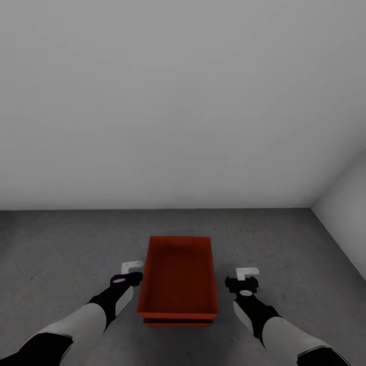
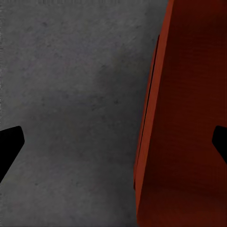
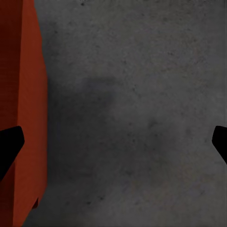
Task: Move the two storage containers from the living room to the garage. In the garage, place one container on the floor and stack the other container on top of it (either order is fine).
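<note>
Two red-orange storage containers sit stacked on the dark grey concrete floor (image 1: 61, 254) of the garage. The upper container (image 1: 178, 274) rests in the lower one, of which only a rim (image 1: 178, 321) shows beneath. My left gripper (image 1: 131, 272) is open beside the stack's left wall (image 2: 184, 118); in the left wrist view one fingertip (image 2: 220, 142) lies over the red side. On the other side of the stack my right gripper (image 1: 245, 278) is also open, a little clear of the red wall (image 3: 21, 94), with mostly floor between its fingers.
A plain light grey wall (image 1: 178, 101) rises just behind the stack. A second wall (image 1: 345, 213) meets it at a corner to the right. Bare concrete stretches to the left of the containers.
</note>
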Controlling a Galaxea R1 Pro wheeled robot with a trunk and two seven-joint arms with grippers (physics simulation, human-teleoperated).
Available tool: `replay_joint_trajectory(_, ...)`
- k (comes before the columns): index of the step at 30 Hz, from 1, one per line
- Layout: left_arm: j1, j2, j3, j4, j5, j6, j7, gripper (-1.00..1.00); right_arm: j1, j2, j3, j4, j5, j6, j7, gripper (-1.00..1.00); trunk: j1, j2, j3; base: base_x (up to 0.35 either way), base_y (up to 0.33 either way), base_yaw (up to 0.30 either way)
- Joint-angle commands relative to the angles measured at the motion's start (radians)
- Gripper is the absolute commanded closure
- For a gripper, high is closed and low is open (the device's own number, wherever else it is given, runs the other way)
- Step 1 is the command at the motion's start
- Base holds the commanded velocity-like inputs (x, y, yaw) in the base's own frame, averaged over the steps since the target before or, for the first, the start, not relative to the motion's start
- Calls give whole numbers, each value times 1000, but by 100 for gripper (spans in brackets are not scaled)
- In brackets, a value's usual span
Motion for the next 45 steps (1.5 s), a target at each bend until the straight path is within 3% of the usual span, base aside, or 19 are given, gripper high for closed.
replay_joint_trajectory(1,0,0,-9,-2,8,6,6,-100,-1,0,8,1,-10,-5,-4,-100,-4,7,2,0,0,0)
replay_joint_trajectory(16,0,0,-9,-2,7,5,6,-100,-1,2,8,0,-10,-5,-4,-100,-61,112,49,0,0,0)
replay_joint_trajectory(33,0,0,-9,-1,7,4,14,-100,-1,5,8,0,-10,-5,-4,-100,-61,112,49,-14,0,0)
replay_joint_trajectory(45,0,-1,-8,-1,9,4,16,-100,-1,7,9,0,-8,-5,-5,-100,-61,112,49,-304,0,0)
